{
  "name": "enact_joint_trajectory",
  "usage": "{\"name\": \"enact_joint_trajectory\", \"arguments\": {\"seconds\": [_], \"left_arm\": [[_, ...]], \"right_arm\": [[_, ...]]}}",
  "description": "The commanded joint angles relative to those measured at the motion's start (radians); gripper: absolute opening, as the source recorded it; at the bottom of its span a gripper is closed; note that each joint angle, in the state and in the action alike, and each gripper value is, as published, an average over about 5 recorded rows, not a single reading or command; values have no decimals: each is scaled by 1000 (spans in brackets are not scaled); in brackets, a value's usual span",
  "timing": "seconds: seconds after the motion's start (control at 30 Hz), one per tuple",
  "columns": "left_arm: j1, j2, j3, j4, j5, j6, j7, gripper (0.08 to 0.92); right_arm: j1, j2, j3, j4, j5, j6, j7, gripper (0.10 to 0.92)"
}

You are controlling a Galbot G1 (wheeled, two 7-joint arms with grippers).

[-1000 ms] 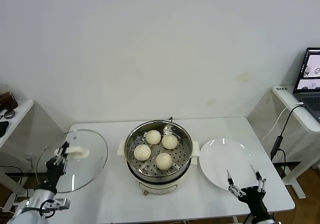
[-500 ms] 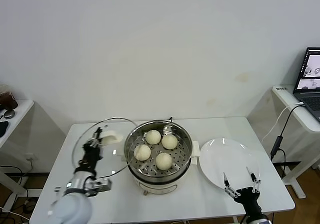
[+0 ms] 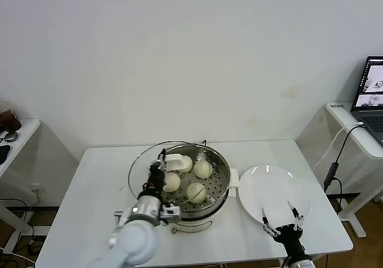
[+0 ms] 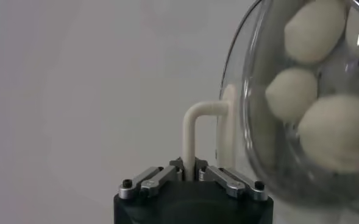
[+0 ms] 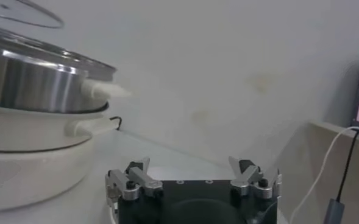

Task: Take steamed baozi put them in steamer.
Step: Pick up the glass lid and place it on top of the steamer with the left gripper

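Over the round shiny stainless-steel steamer (image 3: 190, 178) on its white base, the round glass lid with a white handle (image 3: 173, 160) now hangs tilted, its near edge low over the pot's left rim; a second ago it was out over the left part of the white table (image 3: 90, 190), and half a second ago it was only nearing the pot. The left gripper (image 3: 157, 173) has carried it across, and its jaws are clenched on the white loop handle (image 4: 199, 131), which the left wrist view shows pinched between the two closed fingers (image 4: 158, 178). All four pale cream-white, dome-shaped steamed baozi (image 3: 196, 191) already sit on the perforated tray inside the steamer, so by my reading the loading is done and this move is the closing step: the lid has yet to be levelled and seated on the rim. The tilt is the thing to watch, since a slanted lid could catch the rim or press a bun. The right gripper (image 3: 280, 221) waits low at the near edge of the flat white plate (image 3: 263, 184), jaws spread wide and holding nothing, and it has drifted a little left and nearer over that second. The plate itself is bare.
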Motion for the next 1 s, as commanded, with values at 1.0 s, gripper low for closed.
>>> {"name": "enact_joint_trajectory", "arguments": {"seconds": [1.0], "left_arm": [[-52, -196, 122, 145, 281, 44, 84, 166]], "right_arm": [[3, -7, -13, -29, -25, 16, 4, 823]]}}
